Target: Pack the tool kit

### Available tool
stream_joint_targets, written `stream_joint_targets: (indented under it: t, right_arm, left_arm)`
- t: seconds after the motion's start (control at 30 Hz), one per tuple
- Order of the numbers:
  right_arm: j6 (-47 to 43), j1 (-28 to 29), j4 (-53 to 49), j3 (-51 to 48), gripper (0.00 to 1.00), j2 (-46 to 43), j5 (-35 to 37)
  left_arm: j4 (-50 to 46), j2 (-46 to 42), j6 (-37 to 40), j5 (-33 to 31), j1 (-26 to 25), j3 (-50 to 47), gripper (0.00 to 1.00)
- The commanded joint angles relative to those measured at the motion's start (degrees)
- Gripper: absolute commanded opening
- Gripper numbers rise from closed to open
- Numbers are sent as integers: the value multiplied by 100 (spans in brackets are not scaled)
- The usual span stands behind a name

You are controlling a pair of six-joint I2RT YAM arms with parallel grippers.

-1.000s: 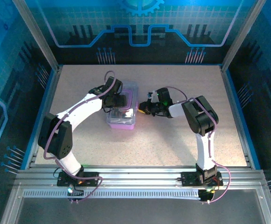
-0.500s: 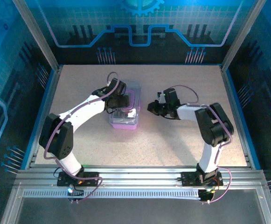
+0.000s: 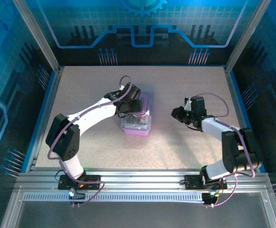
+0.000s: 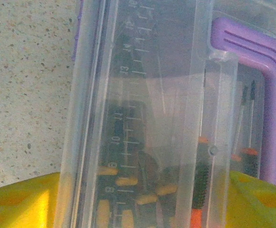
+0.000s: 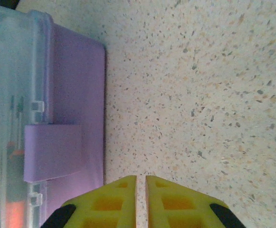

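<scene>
**Status.** The tool kit [image 3: 138, 124] stood near the middle of the worktop [image 3: 185, 152], with its long axis running away from the arm bases. Its clear lid [image 4: 152, 95] lay down over the purple base. Through the lid, the left wrist view showed the screwdrivers [image 4: 202, 185] inside, beside the purple handle [image 4: 266, 85]. Packing therefore appeared complete, and the step in hand was judged to be positioning and releasing the closed case.

**Left fingers** [image 4: 19, 199]. They were spread wide, one on each long side of the case, and appeared to be gripping it across its width.

**Right fingers** [image 5: 114, 199]. They were closed to a thin slit and held nothing. They hovered over bare worktop, well apart from the case on its right.

**Procedure.**
1. The case was to be held level so that the loose screwdrivers did not slide to one end.
2. The base was to sit flat on the worktop before any release.
3. The left fingers were to open evenly, both sides together, because a one-sided release would likely twist the light case.
4. The withdrawal was to go straight up, clear of the lid edge and handle.

**Check.** In the right wrist view, the purple latch [image 5: 52, 152] appeared to lie flat against the side wall. Whether it was fully engaged could not be told, so confirmation was advisable.
</scene>
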Motion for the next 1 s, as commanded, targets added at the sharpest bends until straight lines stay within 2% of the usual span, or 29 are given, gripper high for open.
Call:
stream_joint_targets:
  t: [0.0,0.03,0.2,0.37,0.47,0.5,0.63,0.73,0.87,0.97]
  right_arm:
    - [-349,-193,-468,-237,16,-429,-124]
    - [-382,-241,-526,-281,17,-551,-104]
    - [-501,-342,-839,-275,22,-908,-43]
    - [-511,-362,-1054,-165,26,-1202,-68]
    - [-540,-365,-1235,-74,32,-1437,-53]
    - [-569,-363,-1321,-23,37,-1509,-36]
    - [-790,-362,-1776,305,69,-1686,-114]
    - [-917,-328,-1993,542,100,-1842,-202]
    - [-1137,-156,-2284,827,100,-2132,11]
    - [-1311,114,-2585,1113,100,-2354,639]
  left_arm:
    - [-471,231,-613,1039,-185,-69,80]
    - [-481,173,-585,1013,-184,-68,87]
    - [-669,-64,-245,892,-180,168,99]
    - [-1115,-203,85,647,-180,595,99]
    - [-1264,-420,279,397,-180,639,99]
    - [-1309,-498,370,329,-180,640,99]
    - [-1468,-904,623,11,-180,586,99]
    - [-1476,-1373,768,-311,-180,421,99]
    - [-1274,-2180,1028,-624,-184,11,99]
    - [-823,-2959,1104,-1202,-187,-596,99]
